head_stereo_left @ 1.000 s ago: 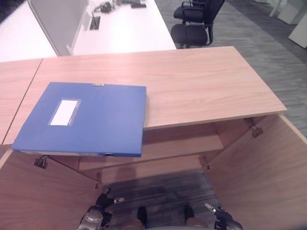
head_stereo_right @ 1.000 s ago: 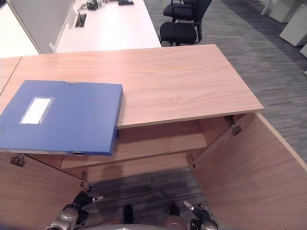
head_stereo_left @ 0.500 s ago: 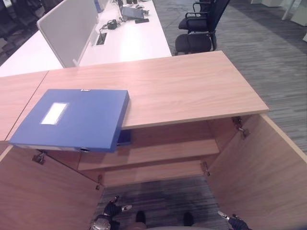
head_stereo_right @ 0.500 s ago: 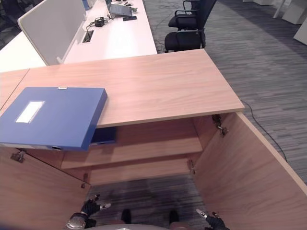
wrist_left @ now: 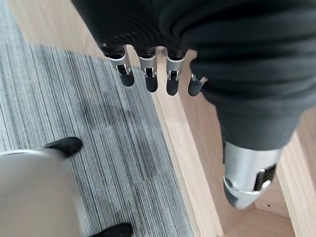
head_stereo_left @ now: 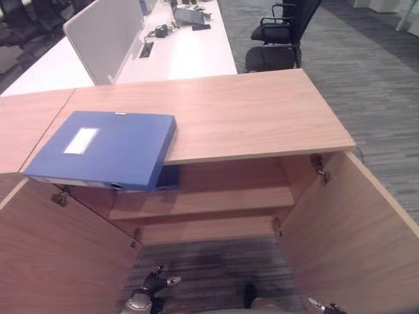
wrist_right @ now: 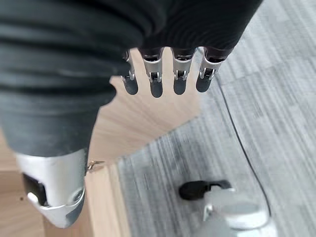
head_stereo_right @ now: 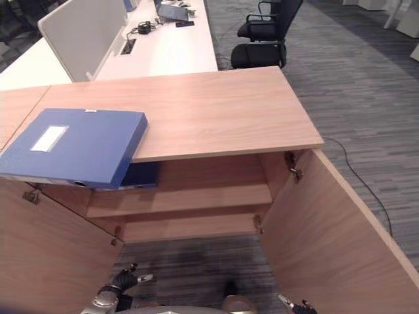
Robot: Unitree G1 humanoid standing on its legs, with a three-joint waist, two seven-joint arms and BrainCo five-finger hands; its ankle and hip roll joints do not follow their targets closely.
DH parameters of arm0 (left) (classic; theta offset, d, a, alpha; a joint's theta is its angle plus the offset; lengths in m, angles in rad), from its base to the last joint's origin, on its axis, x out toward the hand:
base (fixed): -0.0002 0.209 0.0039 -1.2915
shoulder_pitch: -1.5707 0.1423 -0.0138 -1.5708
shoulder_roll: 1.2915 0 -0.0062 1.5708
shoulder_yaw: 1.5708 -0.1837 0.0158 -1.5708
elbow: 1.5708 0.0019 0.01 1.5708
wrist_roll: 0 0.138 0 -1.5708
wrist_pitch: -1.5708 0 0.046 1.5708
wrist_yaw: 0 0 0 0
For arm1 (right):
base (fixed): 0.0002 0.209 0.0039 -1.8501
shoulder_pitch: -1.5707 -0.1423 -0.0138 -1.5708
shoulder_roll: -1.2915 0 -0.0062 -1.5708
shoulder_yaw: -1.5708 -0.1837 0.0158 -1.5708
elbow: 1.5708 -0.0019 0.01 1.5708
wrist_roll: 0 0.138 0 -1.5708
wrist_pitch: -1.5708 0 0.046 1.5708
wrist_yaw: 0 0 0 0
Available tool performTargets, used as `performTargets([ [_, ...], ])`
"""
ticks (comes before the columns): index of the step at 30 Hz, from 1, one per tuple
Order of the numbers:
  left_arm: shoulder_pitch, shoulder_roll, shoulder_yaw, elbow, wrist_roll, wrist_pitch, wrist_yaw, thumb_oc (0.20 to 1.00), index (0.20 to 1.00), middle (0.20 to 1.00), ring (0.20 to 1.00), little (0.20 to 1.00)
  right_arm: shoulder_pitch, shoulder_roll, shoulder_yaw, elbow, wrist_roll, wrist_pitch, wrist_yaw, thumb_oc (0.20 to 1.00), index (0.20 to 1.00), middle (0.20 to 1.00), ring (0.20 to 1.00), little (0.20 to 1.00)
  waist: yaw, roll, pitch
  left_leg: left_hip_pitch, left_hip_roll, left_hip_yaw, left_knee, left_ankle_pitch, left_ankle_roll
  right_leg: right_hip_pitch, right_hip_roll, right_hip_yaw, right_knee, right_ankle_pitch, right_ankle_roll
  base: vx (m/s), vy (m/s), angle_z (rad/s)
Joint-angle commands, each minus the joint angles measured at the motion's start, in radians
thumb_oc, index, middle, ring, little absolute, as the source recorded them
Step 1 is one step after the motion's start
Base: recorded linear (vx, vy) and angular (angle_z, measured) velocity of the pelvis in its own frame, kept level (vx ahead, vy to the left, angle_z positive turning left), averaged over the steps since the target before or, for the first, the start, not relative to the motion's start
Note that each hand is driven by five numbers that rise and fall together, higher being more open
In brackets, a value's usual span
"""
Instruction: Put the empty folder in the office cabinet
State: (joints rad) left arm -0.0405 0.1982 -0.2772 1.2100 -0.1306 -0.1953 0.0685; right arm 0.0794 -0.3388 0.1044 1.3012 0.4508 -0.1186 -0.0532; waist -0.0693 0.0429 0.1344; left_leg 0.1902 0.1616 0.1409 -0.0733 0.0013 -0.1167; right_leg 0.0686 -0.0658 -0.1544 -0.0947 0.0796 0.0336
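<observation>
I hold both hands relaxed and empty: left hand (wrist_left: pixel 148 74), right hand (wrist_right: pixel 165 74). The blue folder (head_stereo_left: pixel 105 149) overhangs the cabinet top (head_stereo_left: pixel 262 118) well above them, reachable.

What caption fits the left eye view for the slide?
Blue folder lies on the cabinet top, overhanging its front edge; both doors open, left hand low and empty.

The folder (head_stereo_left: pixel 105 149) at my ten o'clock is deep blue with a white label; a second blue folder (head_stereo_left: pixel 169 176) sits beneath it. The cabinet (head_stereo_left: pixel 249 124) is warm wood grain, the carpet (head_stereo_left: pixel 386 78) grey-striped, my hands silver, dark-tipped.
</observation>
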Motion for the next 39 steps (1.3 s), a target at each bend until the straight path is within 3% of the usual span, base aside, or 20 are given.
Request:
performTargets([
  [1, -0.008, 0.051, 0.004, -0.011, 0.026, -0.012, 0.003, 1.000, 1.000, 1.000, 1.000, 1.000, -0.051, 0.020, -0.006, 0.019, 0.005, -0.010, 0.007, 1.000, 1.000, 1.000, 1.000, 1.000, 0.025, -0.052, 0.008, -0.057, -0.023, -0.017, 0.095, -0.035, -0.006, 0.094, -0.034, 0.020, 0.018, -0.117, 0.074, 0.02, 0.186, 0.13],
  [13, -0.015, 0.067, 0.006, -0.017, 0.045, -0.017, 0.007, 1.000, 1.000, 1.000, 1.000, 1.000, -0.057, 0.055, -0.011, 0.008, 0.004, -0.002, 0.006, 1.000, 1.000, 1.000, 1.000, 1.000, 0.033, -0.060, -0.002, -0.040, -0.101, -0.013, 0.005, -0.045, 0.048, 0.041, -0.104, 0.038, 0.051, -0.077, 0.128, -0.01, 0.147, -0.05],
  [17, -0.027, 0.080, 0.010, -0.040, 0.031, -0.023, 0.010, 1.000, 1.000, 1.000, 1.000, 1.000, -0.068, 0.064, -0.015, 0.007, 0.016, -0.003, 0.006, 1.000, 1.000, 1.000, 1.000, 1.000, 0.037, -0.062, 0.011, -0.053, -0.109, -0.005, 0.005, -0.043, 0.064, -0.006, -0.110, 0.053, 0.124, -0.082, 0.141, -0.07, 0.094, -0.05],
  [18, -0.047, 0.094, 0.005, -0.085, 0.013, -0.030, 0.017, 1.000, 1.000, 1.000, 1.000, 1.000, -0.092, 0.067, -0.013, 0.005, 0.022, -0.004, 0.001, 1.000, 1.000, 1.000, 1.000, 1.000, 0.040, -0.054, 0.038, -0.077, -0.101, -0.002, 0.016, -0.035, 0.072, -0.068, -0.096, 0.068, 0.218, -0.093, 0.157, -0.19, 0.084, -0.15],
  [21, -0.062, 0.113, -0.005, -0.138, 0.015, -0.035, 0.024, 1.000, 1.000, 1.000, 1.000, 1.000, -0.100, 0.072, -0.006, -0.013, 0.026, -0.009, 0.000, 1.000, 1.000, 1.000, 1.000, 1.000, 0.046, -0.047, 0.046, -0.112, -0.098, -0.003, 0.039, -0.030, 0.081, -0.077, -0.078, 0.071, 0.276, -0.122, 0.159, -0.14, 0.058, -0.21],
  [23, -0.059, 0.130, -0.013, -0.219, 0.029, -0.042, 0.026, 1.000, 1.000, 1.000, 1.000, 1.000, -0.087, 0.073, -0.007, -0.026, 0.026, -0.015, -0.002, 1.000, 1.000, 1.000, 1.000, 1.000, 0.057, -0.056, 0.034, -0.123, -0.113, -0.009, 0.051, -0.032, 0.082, -0.036, -0.081, 0.055, 0.230, -0.136, 0.143, 0.01, -0.011, 0.09],
  [25, -0.010, 0.168, 0.028, -0.452, 0.031, -0.054, 0.022, 1.000, 1.000, 1.000, 1.000, 1.000, -0.065, 0.063, -0.037, -0.015, 0.019, -0.011, -0.009, 1.000, 1.000, 1.000, 1.000, 1.000, 0.082, -0.061, -0.001, -0.102, -0.123, -0.012, 0.032, -0.031, 0.079, 0.039, -0.083, 0.040, 0.133, -0.138, 0.126, 0.11, -0.036, 0.14],
  [29, 0.057, 0.201, 0.091, -0.646, 0.048, -0.047, 0.014, 1.000, 1.000, 1.000, 1.000, 1.000, -0.050, 0.057, -0.055, -0.030, 0.011, -0.008, -0.009, 1.000, 1.000, 1.000, 1.000, 1.000, 0.093, -0.066, -0.005, -0.077, -0.119, -0.019, 0.011, -0.026, 0.072, 0.073, -0.079, 0.029, 0.085, -0.129, 0.123, 0.06, -0.056, 0.05],
  [31, 0.102, 0.195, 0.155, -0.730, 0.085, -0.033, 0.042, 1.000, 1.000, 1.000, 1.000, 1.000, -0.033, 0.065, -0.063, -0.051, 0.004, -0.004, -0.009, 1.000, 1.000, 1.000, 1.000, 1.000, 0.101, -0.077, -0.006, -0.074, -0.116, -0.028, 0.006, -0.015, 0.068, 0.084, -0.075, 0.020, 0.062, -0.116, 0.117, 0.02, -0.094, 0.08],
  [39, 0.183, 0.189, 0.222, -0.926, 0.203, -0.025, 0.071, 1.000, 1.000, 1.000, 1.000, 1.000, -0.006, 0.074, -0.050, -0.031, -0.030, 0.014, -0.008, 1.000, 1.000, 1.000, 1.000, 1.000, 0.120, -0.089, -0.015, -0.054, -0.107, -0.056, -0.007, -0.017, 0.057, 0.125, -0.060, -0.010, 0.018, -0.118, 0.105, 0.01, -0.072, 0.12],
])
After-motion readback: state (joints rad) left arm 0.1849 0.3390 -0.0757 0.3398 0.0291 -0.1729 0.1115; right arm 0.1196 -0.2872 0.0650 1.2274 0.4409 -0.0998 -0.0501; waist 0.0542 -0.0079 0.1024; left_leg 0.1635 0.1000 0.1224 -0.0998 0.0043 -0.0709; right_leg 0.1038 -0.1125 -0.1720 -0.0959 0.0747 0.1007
